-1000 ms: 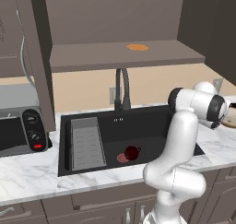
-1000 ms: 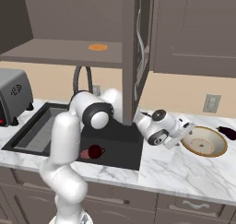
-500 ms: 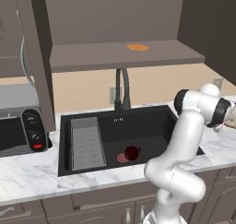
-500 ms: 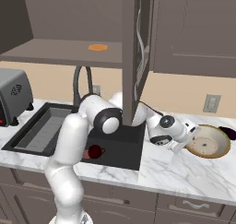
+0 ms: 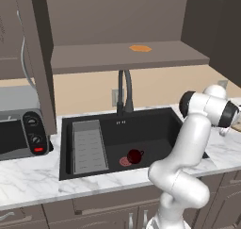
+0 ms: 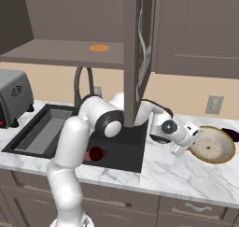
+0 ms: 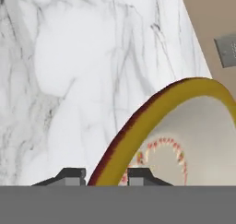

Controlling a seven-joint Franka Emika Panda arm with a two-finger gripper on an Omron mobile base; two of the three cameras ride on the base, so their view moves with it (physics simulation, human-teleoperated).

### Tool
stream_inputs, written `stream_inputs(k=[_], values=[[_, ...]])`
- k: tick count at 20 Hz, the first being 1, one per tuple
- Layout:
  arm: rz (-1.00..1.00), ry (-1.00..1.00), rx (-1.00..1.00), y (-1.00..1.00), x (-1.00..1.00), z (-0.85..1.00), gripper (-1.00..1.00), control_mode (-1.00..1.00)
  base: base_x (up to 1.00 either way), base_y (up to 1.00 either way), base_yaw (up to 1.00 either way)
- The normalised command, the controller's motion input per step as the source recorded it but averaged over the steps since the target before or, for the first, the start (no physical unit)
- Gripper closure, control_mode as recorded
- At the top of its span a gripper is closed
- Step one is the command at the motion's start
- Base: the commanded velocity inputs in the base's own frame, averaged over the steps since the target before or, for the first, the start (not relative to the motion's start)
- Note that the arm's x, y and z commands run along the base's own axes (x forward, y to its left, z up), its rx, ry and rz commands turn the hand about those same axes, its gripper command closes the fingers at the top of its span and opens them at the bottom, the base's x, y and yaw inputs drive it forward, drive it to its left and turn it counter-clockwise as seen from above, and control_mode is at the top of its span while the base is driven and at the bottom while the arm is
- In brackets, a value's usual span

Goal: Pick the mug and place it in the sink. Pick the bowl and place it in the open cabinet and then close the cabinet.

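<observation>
The dark red mug (image 5: 135,156) (image 6: 96,153) lies on the floor of the black sink (image 5: 155,129) (image 6: 126,151), beside its red drain. The tan bowl (image 6: 214,146) (image 7: 156,112) sits on the marble counter to the right of the sink. My gripper (image 6: 187,141) (image 7: 105,176) is closed on the bowl's left rim. In the hand view the yellow-brown rim passes between the two fingertips (image 7: 69,174). The wall cabinet (image 5: 127,58) stands open, its door (image 6: 140,53) swung out over the counter in front of my arm.
A small orange patch (image 5: 140,48) (image 6: 99,47) lies on the cabinet shelf. A dark curved faucet (image 5: 124,91) stands behind the sink. A grey toaster oven (image 5: 19,134) (image 6: 14,95) sits on the left. There is a wall outlet (image 6: 214,104) behind the bowl.
My arm has swung right, away from the sink, and the gripper has reached the bowl's rim. The mug has stayed in the sink.
</observation>
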Motion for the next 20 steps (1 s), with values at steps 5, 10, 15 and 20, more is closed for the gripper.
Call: stream_inputs(k=[5,10,15,20], values=[[0.00,0.00,-0.03,0.86,-0.16,0.28,1.00,-1.00,0.00,0.00,0.00],[0.00,0.00,-0.05,0.91,-0.13,0.37,1.00,-1.00,0.00,0.00,0.00],[0.00,0.00,0.00,0.80,-0.17,0.52,1.00,-1.00,0.00,0.00,0.00],[0.00,0.00,0.00,0.67,-0.22,0.52,1.00,-1.00,0.00,0.00,0.00]])
